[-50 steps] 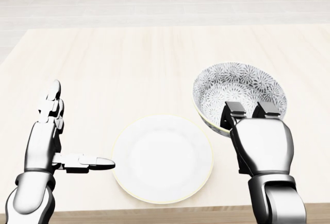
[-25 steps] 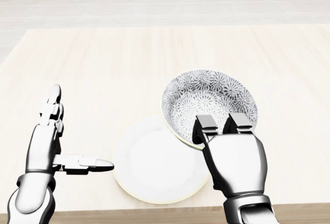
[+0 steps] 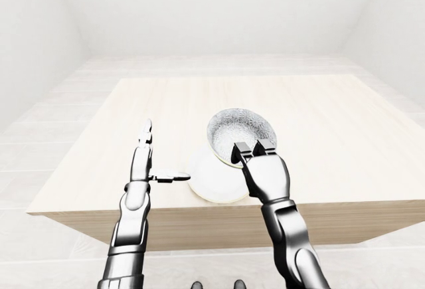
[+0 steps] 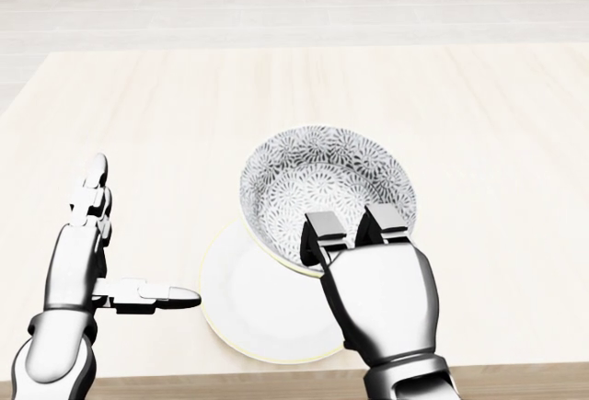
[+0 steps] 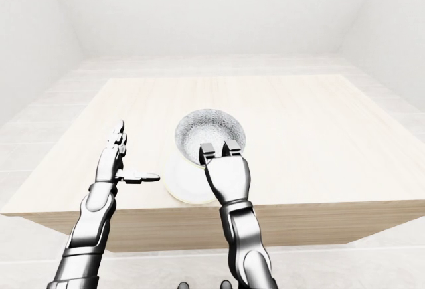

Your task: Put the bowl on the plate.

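Note:
A patterned grey-and-white bowl (image 4: 322,184) hangs tilted above the white plate (image 4: 248,303) in the head view, covering the plate's upper right part. My right hand (image 4: 354,234) is shut on the bowl's near rim, two fingers hooked inside it. The plate lies on the pale wooden table (image 4: 184,106) near its bottom edge. My left hand (image 4: 101,262) stands open to the left of the plate, fingers pointing up and thumb (image 4: 156,297) stretched toward the plate's rim, touching nothing.
The table's near edge (image 3: 226,210) runs just below the plate, with a drop to the light floor (image 3: 60,103) beyond. Nothing else stands on the table.
My right hand has carried the bowl leftward from the table's right side until it hangs over the plate. The left hand has stayed where it was.

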